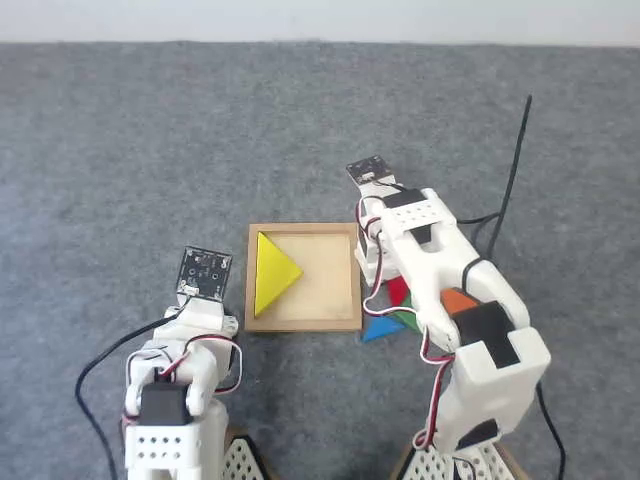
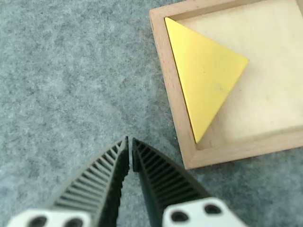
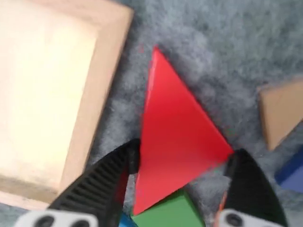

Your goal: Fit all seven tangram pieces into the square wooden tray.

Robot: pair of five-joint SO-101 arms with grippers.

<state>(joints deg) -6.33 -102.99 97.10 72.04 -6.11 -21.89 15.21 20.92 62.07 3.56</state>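
The square wooden tray [image 1: 345,300] lies mid-table with a yellow triangle [image 1: 272,272] against its left wall. In the left wrist view, the left gripper [image 2: 130,142] is shut and empty over the carpet, just outside the tray's near left corner [image 2: 189,158], beside the yellow triangle [image 2: 203,75]. The right arm [image 1: 430,250] hangs over the loose pieces right of the tray. Its gripper [image 3: 185,155] is open and straddles a red triangle [image 3: 175,137] lying on the carpet, one finger [image 3: 109,175] at each side. The tray wall [image 3: 102,90] is close by.
Beside the red triangle [image 1: 398,291] lie a green piece [image 1: 408,318], a blue triangle [image 1: 380,327] and an orange piece [image 1: 458,298], partly under the right arm. A tan piece [image 3: 279,113] and a blue piece [image 3: 291,170] lie farther out. Grey carpet covers the table.
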